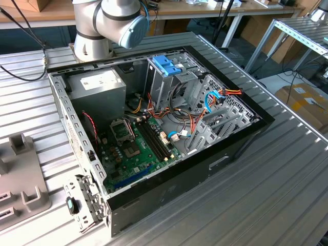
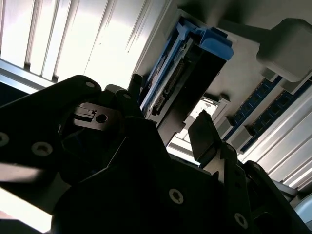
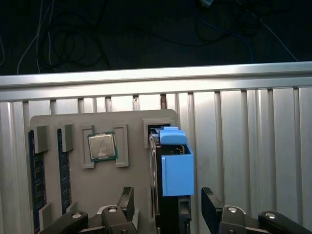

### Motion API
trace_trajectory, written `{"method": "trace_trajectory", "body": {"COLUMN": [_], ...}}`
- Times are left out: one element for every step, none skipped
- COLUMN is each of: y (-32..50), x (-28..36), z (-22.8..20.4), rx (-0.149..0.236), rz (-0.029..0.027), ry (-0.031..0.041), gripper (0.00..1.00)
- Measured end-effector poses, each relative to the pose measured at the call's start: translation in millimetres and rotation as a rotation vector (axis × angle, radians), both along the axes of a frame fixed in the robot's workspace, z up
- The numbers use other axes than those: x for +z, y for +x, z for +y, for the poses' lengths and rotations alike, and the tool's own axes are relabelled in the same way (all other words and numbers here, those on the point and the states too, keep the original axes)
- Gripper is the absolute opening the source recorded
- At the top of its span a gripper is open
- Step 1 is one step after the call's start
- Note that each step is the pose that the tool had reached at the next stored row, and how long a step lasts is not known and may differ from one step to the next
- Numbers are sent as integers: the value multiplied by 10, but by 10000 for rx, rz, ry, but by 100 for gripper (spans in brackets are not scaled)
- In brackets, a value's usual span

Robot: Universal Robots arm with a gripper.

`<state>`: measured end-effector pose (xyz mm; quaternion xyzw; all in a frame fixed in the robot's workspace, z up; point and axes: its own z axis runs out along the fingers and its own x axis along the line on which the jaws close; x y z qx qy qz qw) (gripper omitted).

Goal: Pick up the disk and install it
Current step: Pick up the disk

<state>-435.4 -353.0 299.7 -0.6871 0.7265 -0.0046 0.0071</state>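
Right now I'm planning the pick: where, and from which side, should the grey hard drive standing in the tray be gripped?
Likely across its two broad flat faces, from above: the grey metal hard drive with light-blue plastic rails stands on edge in a slot of the grey plastic tray, leaving those faces free, and the open black gripper straddles it.

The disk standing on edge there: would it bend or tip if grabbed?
Probably stiff: the disk looks a solid, boxy slab. Standing on edge in the grey tray, it could tip if the claw nudges one side.
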Motion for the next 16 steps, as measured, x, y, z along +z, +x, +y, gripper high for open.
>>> {"method": "trace_trajectory", "body": {"y": [0, 0, 0, 0, 0, 0, 0, 0, 0, 0, 0, 0, 0, 0, 0, 0], "x": [-12, -17, -17, -17, -19, -19, -19, -19, -20, -20, -20, -20, -20, -20, -20, -23], "z": [0, 0, 0, 0, 0, 0, 0, 0, 0, 0, 0, 0, 0, 0, 0, 0], "rx": [0, 0, 0, 0, 0, 0, 0, -1, 0, 0, 0, -1, 0, 0, 0, 0], "rz": [0, 2, 4, 4, 1, 2, 1, 1, 1, 1, 1, 1, 2, 2, 1, 1], "ry": [0, 0, -1, -2, 0, -1, 0, -1, 0, -1, 0, 0, -1, -1, 0, -1], "gripper": [66, 66, 66, 66, 66, 66, 66, 66, 66, 66, 66, 66, 66, 66, 66, 66]}}
